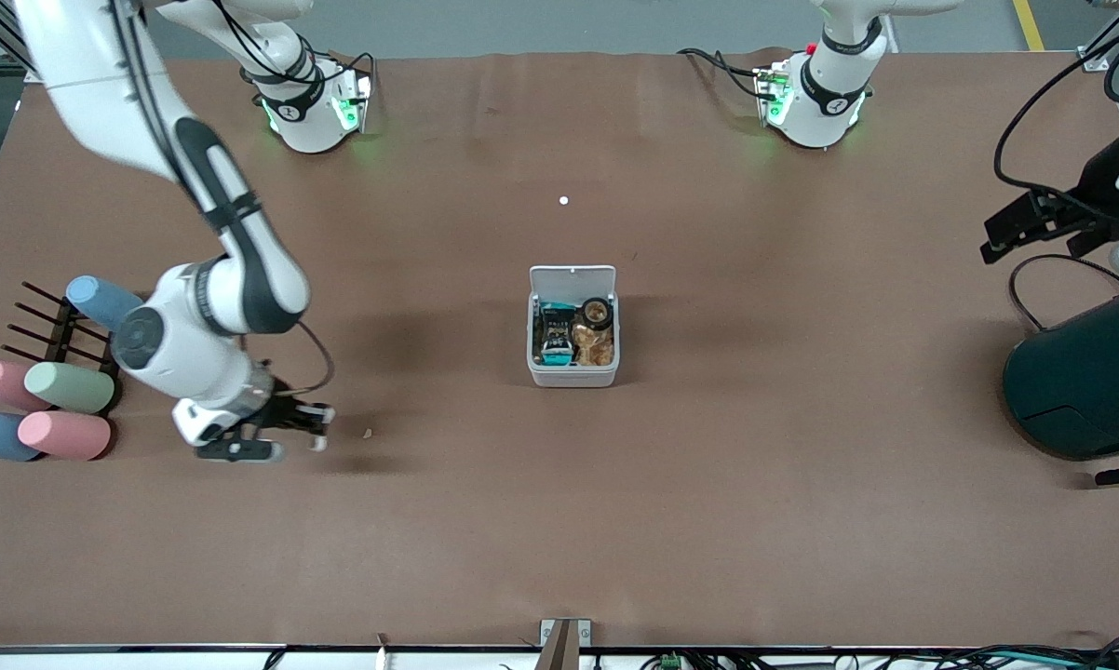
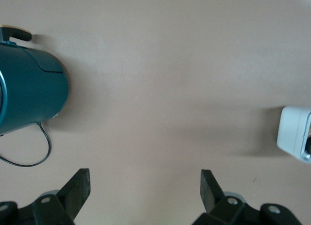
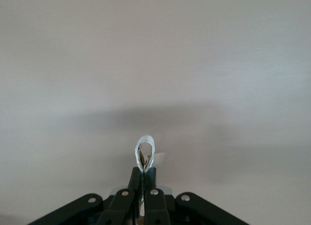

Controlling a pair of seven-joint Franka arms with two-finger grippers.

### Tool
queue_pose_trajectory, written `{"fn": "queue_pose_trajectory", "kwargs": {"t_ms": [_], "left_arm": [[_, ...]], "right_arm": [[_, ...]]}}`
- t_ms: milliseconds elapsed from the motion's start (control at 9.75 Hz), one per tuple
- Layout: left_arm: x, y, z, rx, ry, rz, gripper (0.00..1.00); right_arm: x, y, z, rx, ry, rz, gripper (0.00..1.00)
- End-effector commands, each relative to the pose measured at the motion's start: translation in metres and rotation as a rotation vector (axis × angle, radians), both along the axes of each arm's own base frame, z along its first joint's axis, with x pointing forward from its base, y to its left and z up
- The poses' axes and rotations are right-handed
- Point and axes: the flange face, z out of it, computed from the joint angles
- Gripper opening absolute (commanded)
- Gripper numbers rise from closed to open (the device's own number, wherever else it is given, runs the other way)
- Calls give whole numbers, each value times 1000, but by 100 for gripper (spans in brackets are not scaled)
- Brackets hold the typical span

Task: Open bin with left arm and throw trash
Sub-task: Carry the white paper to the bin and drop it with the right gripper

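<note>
Jaws of right gripper (image 1: 320,430) pinched on a shiny scrap (image 3: 145,152): hold tight, carry over the open bin (image 1: 573,375), let go; left gripper (image 2: 145,175) waiting near teal bin (image 1: 1081,381), jaws wide apart.

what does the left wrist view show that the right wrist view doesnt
Only the left wrist view shows the dark teal round bin, an edge of the white bin, and the left gripper with its fingers spread wide, holding nothing. Only the right wrist view shows the right gripper, fingers pinched on a small silvery loop. Both show bare brown table.
</note>
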Motion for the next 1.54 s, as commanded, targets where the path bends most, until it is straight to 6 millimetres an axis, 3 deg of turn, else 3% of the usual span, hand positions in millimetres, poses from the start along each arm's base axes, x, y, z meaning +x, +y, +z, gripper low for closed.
{"fn": "queue_pose_trajectory", "kwargs": {"t_ms": [0,103,205,308,513,718,1128,1436], "left_arm": [[-12,1,3,61,-32,-55,100],[-5,-2,5,52,-48,-10,100],[1,-5,11,35,-60,0,100],[13,-4,6,17,-52,6,100],[13,-8,8,7,-58,15,100],[14,-5,8,7,-56,20,100],[15,-3,5,7,-52,23,100],[15,-4,6,9,-53,22,100]], "right_arm": [[-17,102,36,63,4,-114,0],[-34,153,49,87,6,-151,0],[-48,191,65,113,1,-161,0],[-61,219,74,130,-3,-153,0],[-99,267,73,113,42,-104,0],[-117,280,62,78,89,-78,0],[-129,286,54,25,129,-45,1],[-137,296,51,22,132,-28,11]]}}
